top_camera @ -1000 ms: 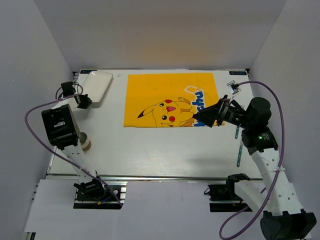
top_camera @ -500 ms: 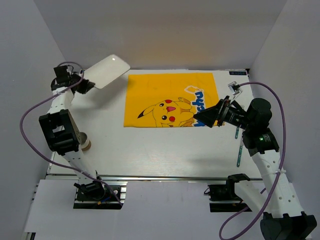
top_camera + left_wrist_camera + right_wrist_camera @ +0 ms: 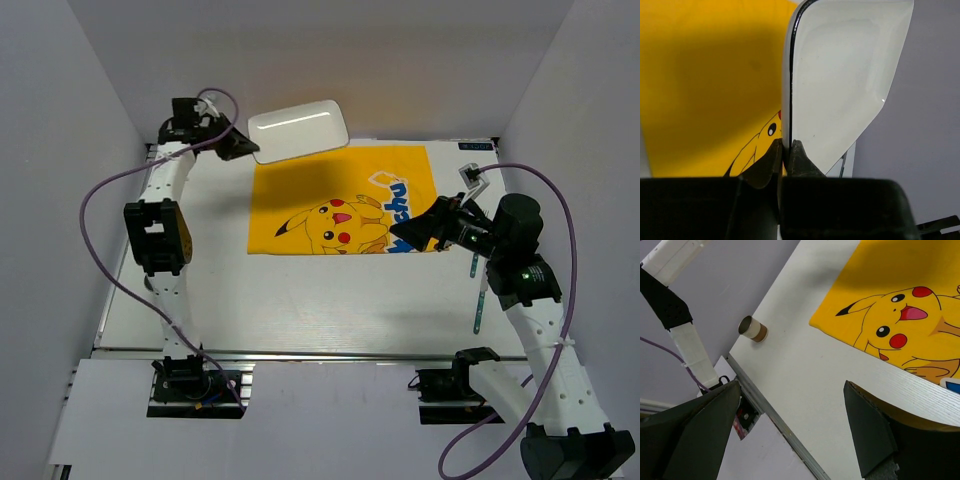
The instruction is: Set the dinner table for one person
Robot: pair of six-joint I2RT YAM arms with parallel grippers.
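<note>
Top external: dinner table (image 3: 300, 300) long axis left-right; left end effector (image 3: 247, 150) pinches plate (image 3: 298, 132) rim, right end effector (image 3: 792, 390) spread

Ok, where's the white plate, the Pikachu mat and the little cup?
white plate (image 3: 298, 131): top camera, middle of its face.
Pikachu mat (image 3: 338, 218): top camera, on Pikachu's face.
little cup (image 3: 754, 330): right wrist camera, on its side wall.

Plain pale grey walls (image 3: 320, 60) enclose the scene on three sides, softly lit.
</note>
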